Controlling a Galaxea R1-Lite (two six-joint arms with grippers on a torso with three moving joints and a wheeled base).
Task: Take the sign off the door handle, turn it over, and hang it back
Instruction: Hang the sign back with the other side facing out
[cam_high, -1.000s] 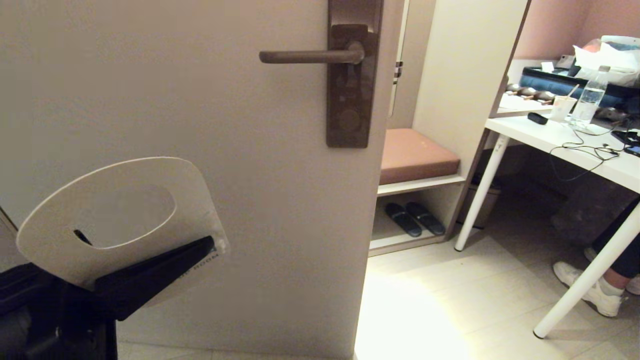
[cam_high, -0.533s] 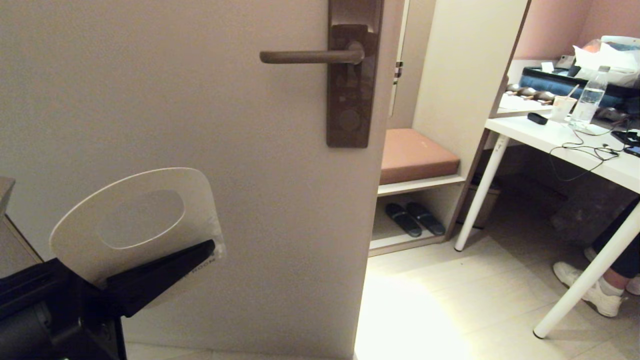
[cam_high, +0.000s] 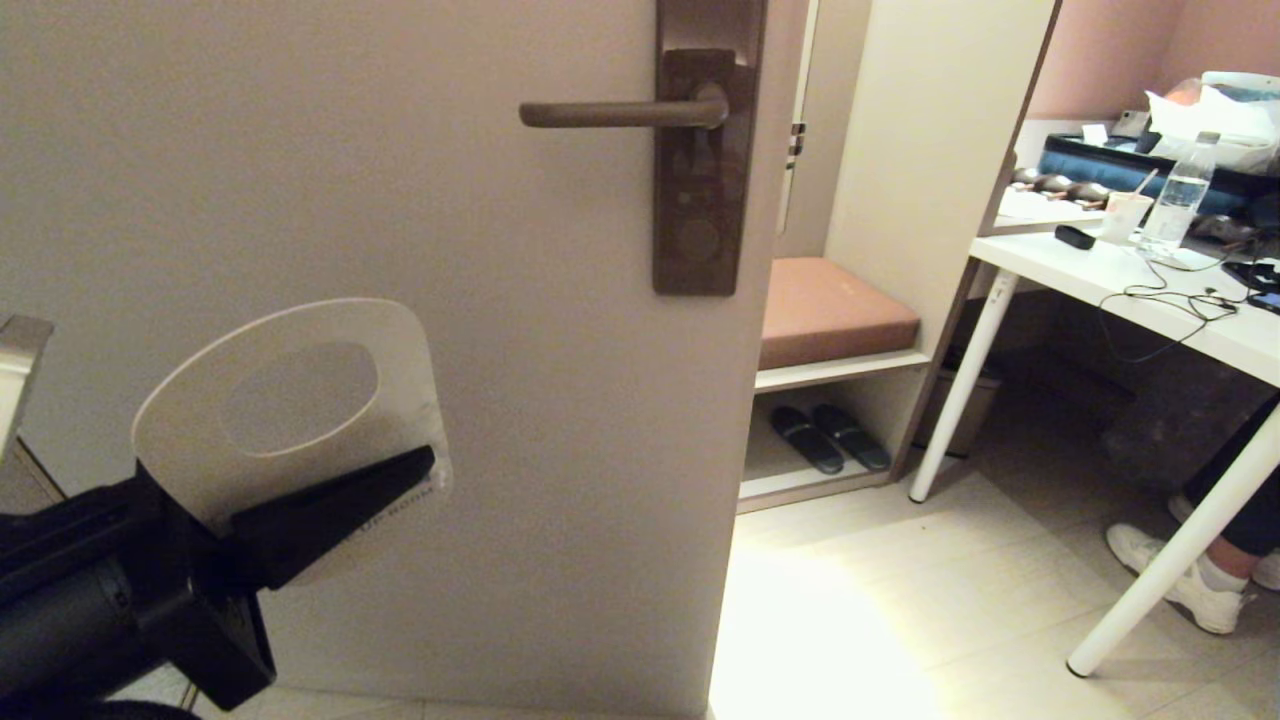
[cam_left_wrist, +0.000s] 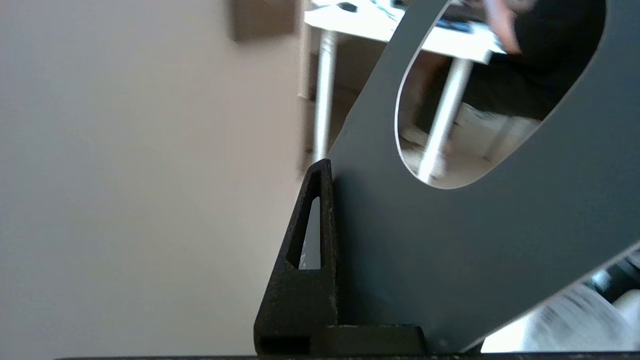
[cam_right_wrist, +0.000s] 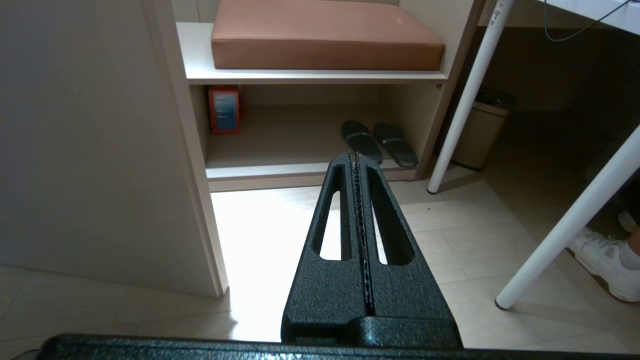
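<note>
- Beige door panel (cam_high: 400, 200) filled most of the head view, with a tiled floor (cam_high: 900, 600) and a white table (cam_high: 1150, 290) seen past its open edge on the right.
- On the table, a water bottle (cam_high: 1180, 195) and a cup (cam_high: 1125, 215) were seen among cables.
- A built-in shelf unit with a brown cushion (cam_high: 835, 310) was seen beside the door, and a pair of dark slippers (cam_high: 830, 437) lay on the lower shelf.
- The door handle (cam_high: 620, 113) was seen high on the door as a level bronze lever on a tall backplate (cam_high: 700, 200), with nothing hanging on it.
- The sign (cam_high: 290, 410) was held low at the left of the head view, well below and to the left of the door handle, in front of the door.
- Its white face was turned toward the head camera, with its oval hole uppermost; its grey-blue face (cam_left_wrist: 450, 250) was shown in the left wrist view.
- The left tool (cam_high: 330, 500) was clamped on the sign's lower part below the hole, one black finger (cam_left_wrist: 310, 260) lying flat against the card.
- The right tool (cam_right_wrist: 356, 160) was seen in its own wrist view only, its two fingers pressed together on nothing, aimed over the floor toward the slippers.
</note>
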